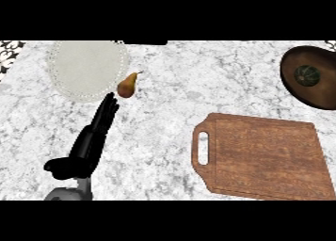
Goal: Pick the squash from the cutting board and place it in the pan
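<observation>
We see the squash [308, 75] lying in the pan [332, 96] at the counter's [163, 113] far right corner, well apart from the left hand [94, 136], whose fingers extend straight, holding nothing.

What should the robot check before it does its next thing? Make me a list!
1. Dark green round squash inside the dark brown round pan: ok.
2. Brown wooden cutting board bare of squash: ok.
3. Left hand fingers straight, holding nothing: ok.
4. Left hand apart from the small brown pear: cannot tell, fingertips lie very near.
5. Right hand's place: cannot tell, out of view.
</observation>
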